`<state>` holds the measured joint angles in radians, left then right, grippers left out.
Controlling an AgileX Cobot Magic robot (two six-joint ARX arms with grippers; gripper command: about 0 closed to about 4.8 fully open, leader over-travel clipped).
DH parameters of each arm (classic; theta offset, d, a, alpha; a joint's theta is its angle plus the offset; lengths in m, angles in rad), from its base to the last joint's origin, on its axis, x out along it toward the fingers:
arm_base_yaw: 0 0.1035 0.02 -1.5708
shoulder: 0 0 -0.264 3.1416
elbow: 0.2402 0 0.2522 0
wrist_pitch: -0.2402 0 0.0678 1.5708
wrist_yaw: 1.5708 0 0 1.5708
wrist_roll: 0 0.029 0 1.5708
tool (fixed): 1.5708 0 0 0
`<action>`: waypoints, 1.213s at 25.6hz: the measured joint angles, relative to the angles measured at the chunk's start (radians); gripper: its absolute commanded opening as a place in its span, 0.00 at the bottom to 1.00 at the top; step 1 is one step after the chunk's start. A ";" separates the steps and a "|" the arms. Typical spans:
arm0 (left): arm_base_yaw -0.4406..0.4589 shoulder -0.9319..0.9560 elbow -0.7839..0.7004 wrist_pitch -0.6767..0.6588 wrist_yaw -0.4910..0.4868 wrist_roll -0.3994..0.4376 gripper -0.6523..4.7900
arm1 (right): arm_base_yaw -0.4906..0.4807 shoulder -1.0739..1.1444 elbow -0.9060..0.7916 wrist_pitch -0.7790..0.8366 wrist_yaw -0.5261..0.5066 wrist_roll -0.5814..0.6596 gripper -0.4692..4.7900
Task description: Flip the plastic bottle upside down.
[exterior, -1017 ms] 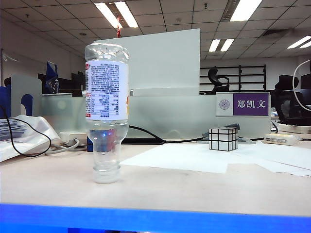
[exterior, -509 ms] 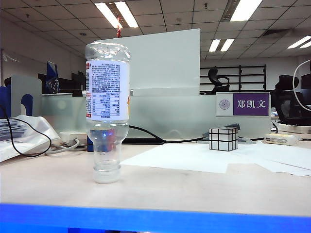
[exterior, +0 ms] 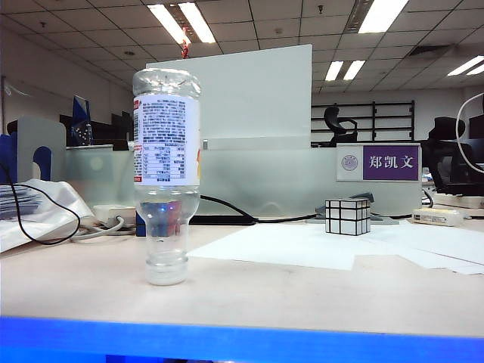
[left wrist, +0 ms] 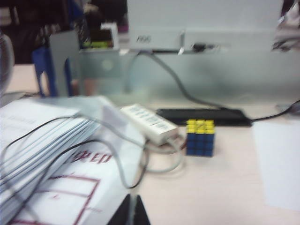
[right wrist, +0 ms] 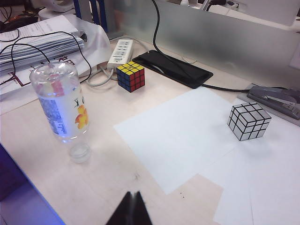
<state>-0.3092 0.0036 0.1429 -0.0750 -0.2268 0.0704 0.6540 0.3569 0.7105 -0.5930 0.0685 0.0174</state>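
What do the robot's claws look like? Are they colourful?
Not colourful. Only the tips show, one pair in each wrist camera. The left gripper is a dark, nearly black pair of pointed fingers pressed together into a wedge. The right gripper looks the same: black, plain, tapering to a point. No cables, stickers or markings are visible on either, and the arms themselves are out of view.

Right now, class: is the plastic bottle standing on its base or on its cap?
On its cap: the plastic bottle stands inverted, neck on the table, base uppermost.

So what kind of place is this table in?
Most likely an open-plan office: a desk partition carrying a purple name plate, rows of ceiling lights, and stacked papers beside a power strip.
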 measured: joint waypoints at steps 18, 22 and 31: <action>0.312 0.000 -0.103 0.050 0.249 -0.043 0.12 | 0.000 0.000 0.000 0.000 0.000 0.000 0.07; 0.312 0.000 -0.134 0.061 0.250 -0.068 0.12 | 0.000 0.000 0.000 0.000 0.000 0.000 0.07; 0.312 0.000 -0.134 0.086 0.250 -0.068 0.12 | 0.000 0.000 0.000 0.000 0.000 0.000 0.07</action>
<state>0.0025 0.0036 0.0086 0.0109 0.0231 0.0029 0.6540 0.3565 0.7105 -0.5930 0.0681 0.0174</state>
